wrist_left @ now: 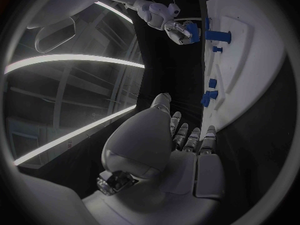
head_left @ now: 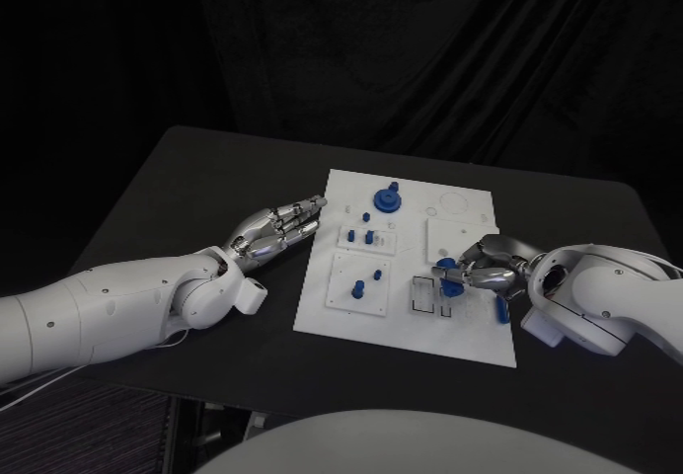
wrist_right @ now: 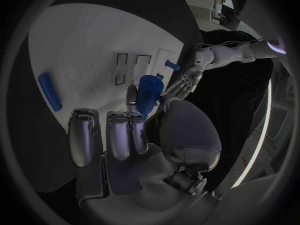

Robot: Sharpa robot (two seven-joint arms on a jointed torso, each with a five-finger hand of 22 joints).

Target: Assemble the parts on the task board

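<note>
Head view, left to right: left hand point(head_left: 277, 229) is held above the desk point(head_left: 171, 197) at the 9 o'clock edge of the task board point(head_left: 470, 341), fingers stretched out, holding nothing. Seated blue parts: a round knob point(head_left: 387, 199) at 12 o'clock, small pegs point(head_left: 366, 237) centre-left. Right hand point(head_left: 482, 269) is over the board's 3 o'clock side, pinching a blue cylindrical part point(wrist_right: 150, 89) beside two rectangular slots point(wrist_right: 130, 67). A blue bar point(head_left: 501, 306) lies loose near 4 o'clock. Judgement: insertion step under way; next move needs the part aligned upright over its socket, then pressed straight down.
</note>
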